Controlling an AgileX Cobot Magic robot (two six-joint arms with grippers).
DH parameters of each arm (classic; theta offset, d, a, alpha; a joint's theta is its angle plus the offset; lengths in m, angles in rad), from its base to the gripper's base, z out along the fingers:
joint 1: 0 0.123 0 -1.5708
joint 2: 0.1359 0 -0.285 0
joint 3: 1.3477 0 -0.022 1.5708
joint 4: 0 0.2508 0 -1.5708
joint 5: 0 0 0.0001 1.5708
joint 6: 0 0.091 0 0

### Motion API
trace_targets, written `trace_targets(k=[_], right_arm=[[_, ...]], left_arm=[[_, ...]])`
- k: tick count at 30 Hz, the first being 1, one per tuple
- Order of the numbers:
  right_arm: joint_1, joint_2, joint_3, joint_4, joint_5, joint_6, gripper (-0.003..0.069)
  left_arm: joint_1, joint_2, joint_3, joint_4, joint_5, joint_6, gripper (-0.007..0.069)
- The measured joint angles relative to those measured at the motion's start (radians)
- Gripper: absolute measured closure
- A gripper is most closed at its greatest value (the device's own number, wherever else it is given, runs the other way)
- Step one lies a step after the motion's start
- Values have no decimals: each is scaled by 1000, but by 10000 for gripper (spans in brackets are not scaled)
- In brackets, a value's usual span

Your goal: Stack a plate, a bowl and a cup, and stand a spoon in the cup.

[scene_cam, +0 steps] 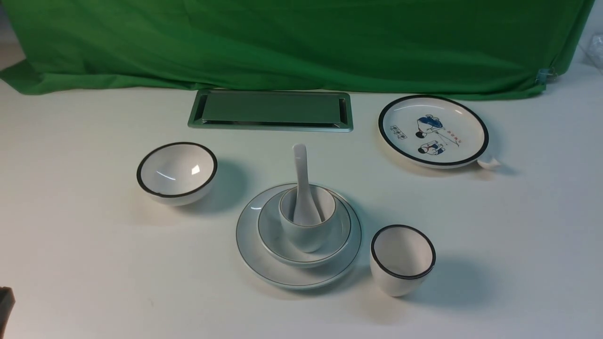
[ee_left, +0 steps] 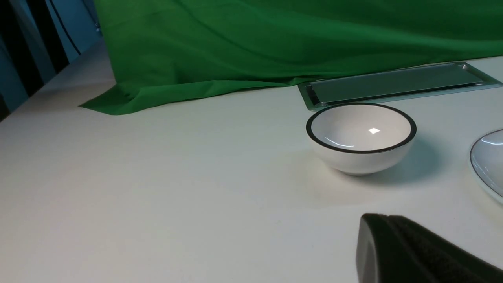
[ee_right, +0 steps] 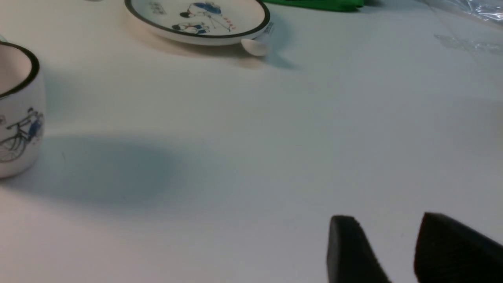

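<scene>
Stack sat near the middle of the white surface [scene_cam: 70, 263], a bit toward the near edge: the plate [scene_cam: 254, 256] at the bottom, the bowl [scene_cam: 275, 235] centred on it, the cup [scene_cam: 306, 233] upright in the bowl, and the spoon [scene_cam: 301, 188] standing in the cup w/ scoop down and handle up, leaning toward the far edge. Left of the stack and apart from it stood a black-rimmed bowl [scene_cam: 177, 172], empty, glossy inside. Right of the stack, nearer the near edge, stood a black-rimmed cup [scene_cam: 402, 259], close to the plate's rim but not touching; the right wrist view showed a bicycle drawing on its side. Toward the far right corner lay a black-rimmed plate w/ blue drawings [scene_cam: 433, 130]: two small figures plus some small printed characters, too small to read. A small white item [scene_cam: 489, 163] poked out from under that plate's near-right rim; it was a spoon. At the far edge, centre, a grey metal tray-like panel [scene_cam: 271, 110] lay in front of the green cloth [scene_cam: 301, 42] that draped the back. Left gripper [ee_left: 397, 239] hung low over the surface by the near-left corner, clenched w/ nothing in it, only a dark finger mass showing in its wrist view. Right gripper [ee_right: 393, 247] hung over bare surface on the right side, two dark fingers [ee_right: 349, 251] parted w/ a clear gap, released, grasping nothing.
</scene>
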Motion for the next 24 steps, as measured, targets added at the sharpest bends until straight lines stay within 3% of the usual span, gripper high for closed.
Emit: trace_targets(k=[24], right_arm=[[0,0,0,0,0,8,372]], left_arm=[[0,0,0,0,0,-1,621]])
